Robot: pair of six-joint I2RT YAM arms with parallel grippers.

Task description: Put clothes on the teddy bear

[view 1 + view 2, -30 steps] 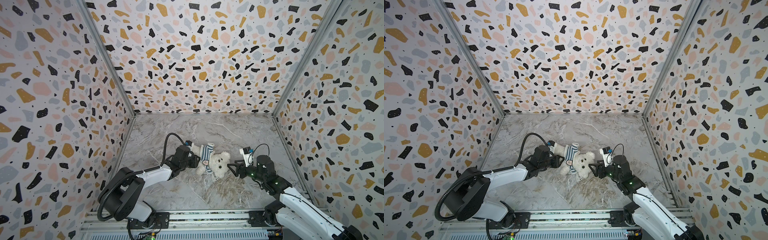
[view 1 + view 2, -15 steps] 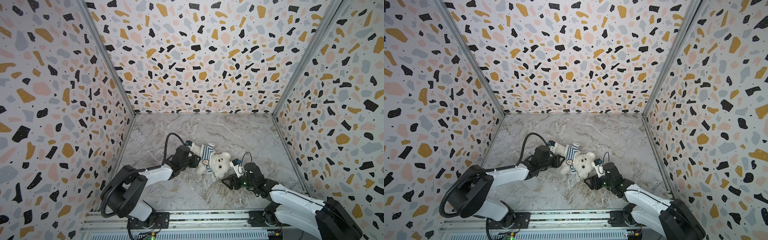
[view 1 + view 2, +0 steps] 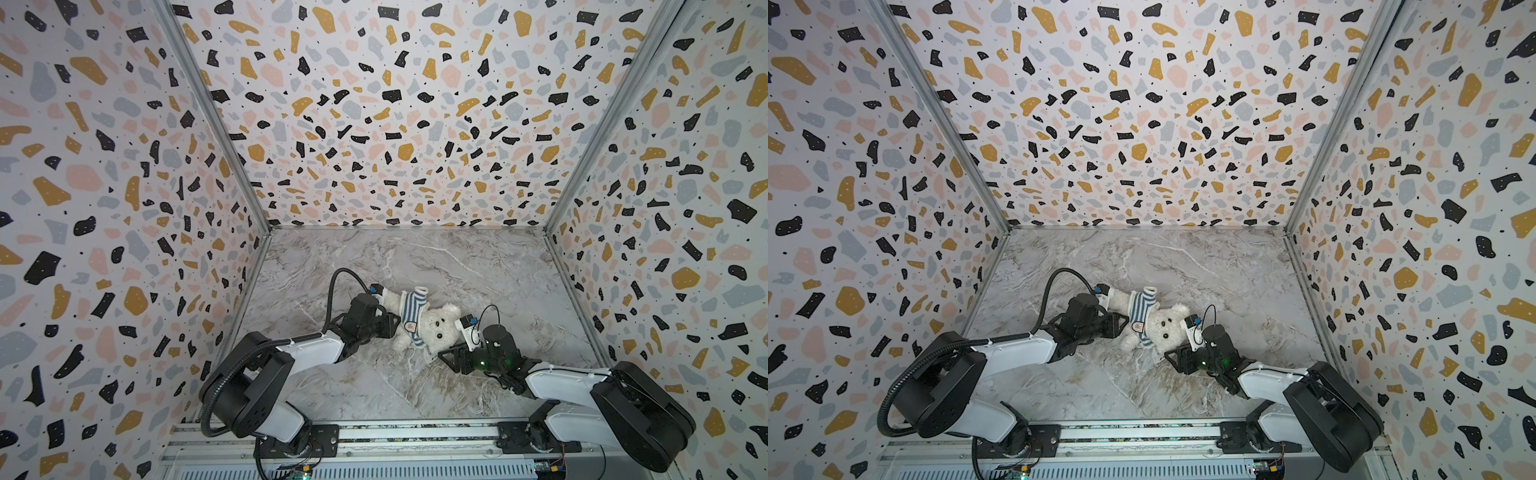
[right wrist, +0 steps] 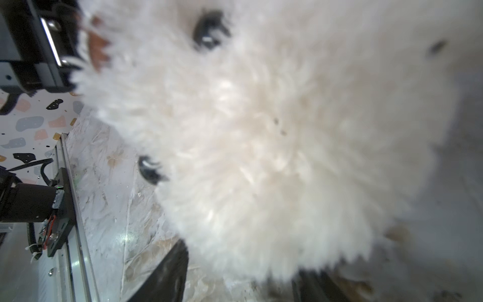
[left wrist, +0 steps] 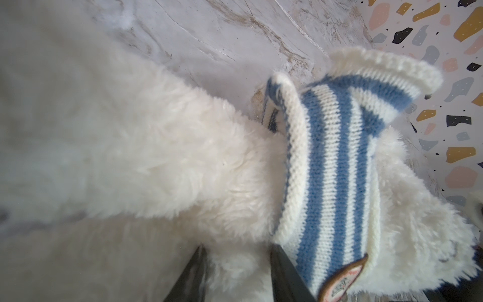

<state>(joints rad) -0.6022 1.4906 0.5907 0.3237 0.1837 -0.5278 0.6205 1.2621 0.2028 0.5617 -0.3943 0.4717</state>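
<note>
Grey marble-patterned tabletop (image 3: 415,257) lies between terrazzo-speckled walls, with the aluminium rail (image 3: 415,432) that carries both arm bases along its front edge. Near the middle of this top, somewhat closer to the rail than to the back wall, the fluffy cream-white teddy bear (image 3: 436,328) lies on its back, its head at the right and its legs pointing to the left. A small blue-and-white striped knitted shirt (image 3: 411,307) already sits over the bear's chest. Its cream hem is bunched high and leaves the belly fur bare, and one cuffed sleeve juts out on the side away from the rail; whether an arm fills that sleeve I cannot tell. The black left gripper (image 5: 235,277) reaches in from the rail's left end. Its jaws stand partly apart with plush fur filling the gap, so it seems to pinch the bear's lower body right at the hem, probably to anchor the soft toy. The black right gripper (image 4: 240,285) comes from the rail's right end and sits against the bear's head, jaws wide apart around the fur. I cannot tell whether they press on it; likely it steadies or lifts the head so the shirt can be drawn down.
</note>
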